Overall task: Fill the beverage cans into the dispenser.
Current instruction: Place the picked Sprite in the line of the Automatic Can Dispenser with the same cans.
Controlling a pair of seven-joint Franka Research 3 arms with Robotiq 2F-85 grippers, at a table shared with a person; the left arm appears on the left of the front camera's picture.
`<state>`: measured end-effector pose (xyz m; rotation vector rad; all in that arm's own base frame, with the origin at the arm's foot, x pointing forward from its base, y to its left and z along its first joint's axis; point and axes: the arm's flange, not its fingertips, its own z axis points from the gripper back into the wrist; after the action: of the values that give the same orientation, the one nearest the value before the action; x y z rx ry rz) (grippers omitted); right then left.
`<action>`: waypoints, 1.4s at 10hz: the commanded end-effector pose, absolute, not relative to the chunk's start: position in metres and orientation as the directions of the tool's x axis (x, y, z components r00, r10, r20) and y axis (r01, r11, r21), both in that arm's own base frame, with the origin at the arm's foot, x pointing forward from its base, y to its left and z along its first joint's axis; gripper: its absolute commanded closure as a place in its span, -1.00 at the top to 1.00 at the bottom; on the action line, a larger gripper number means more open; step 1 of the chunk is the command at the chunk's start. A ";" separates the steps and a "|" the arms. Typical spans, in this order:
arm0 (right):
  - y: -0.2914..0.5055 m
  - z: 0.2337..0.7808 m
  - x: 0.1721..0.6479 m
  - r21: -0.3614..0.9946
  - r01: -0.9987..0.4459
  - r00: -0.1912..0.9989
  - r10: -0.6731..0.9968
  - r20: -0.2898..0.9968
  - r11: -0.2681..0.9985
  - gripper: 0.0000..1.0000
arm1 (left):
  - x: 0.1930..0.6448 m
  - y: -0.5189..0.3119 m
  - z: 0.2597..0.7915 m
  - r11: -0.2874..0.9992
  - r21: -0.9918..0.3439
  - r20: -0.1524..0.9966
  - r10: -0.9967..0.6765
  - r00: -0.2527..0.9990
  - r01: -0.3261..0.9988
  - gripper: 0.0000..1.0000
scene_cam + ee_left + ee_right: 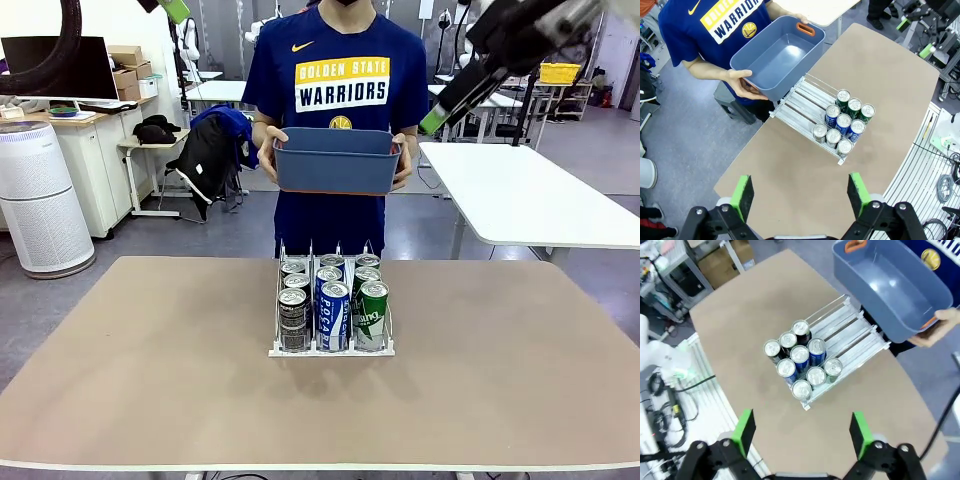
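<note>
The clear dispenser (330, 349) stands mid-table with three lanes full at its front end. Black cans (293, 318) fill the left lane, blue cans (333, 313) the middle, green cans (371, 312) the right. From the left wrist view the cans (843, 123) crowd one end of the dispenser (801, 104), far below my open left gripper (801, 196). My right gripper (801, 434) is also open and empty, high above the cans (800, 360) and the dispenser (852, 332). One right finger (438, 110) shows at the top right.
A person stands at the far side holding an empty blue-grey tub (336, 160) in both hands above the table's far edge; it also appears as the tub (777, 52) and the tub (895, 285). A white table (530, 200) stands behind on the right.
</note>
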<state>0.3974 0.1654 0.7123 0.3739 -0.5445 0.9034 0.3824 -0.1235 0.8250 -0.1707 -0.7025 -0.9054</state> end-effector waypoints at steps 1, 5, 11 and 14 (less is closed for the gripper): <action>0.155 0.742 0.407 0.101 -0.813 0.523 0.643 0.559 0.573 1.00 | 0.381 -0.122 0.825 0.622 0.149 0.624 -0.662 0.414 0.769 1.00; 0.142 0.768 0.403 0.120 -0.795 0.555 0.632 0.541 0.595 1.00 | 0.381 -0.122 0.825 0.622 0.149 0.624 -0.662 0.414 0.769 1.00; 0.128 0.775 0.407 0.083 -0.828 0.477 0.620 0.623 0.554 1.00 | 0.381 -0.122 0.825 0.622 0.149 0.624 -0.662 0.414 0.769 1.00; 0.103 0.806 0.413 0.031 -0.848 0.396 0.594 0.701 0.528 1.00 | 0.381 -0.122 0.825 0.622 0.149 0.624 -0.662 0.414 0.769 1.00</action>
<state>0.4048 0.1083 0.8019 0.3932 -0.6485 0.9190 0.3824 -0.1235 0.8250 -0.1706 -0.7026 -0.9052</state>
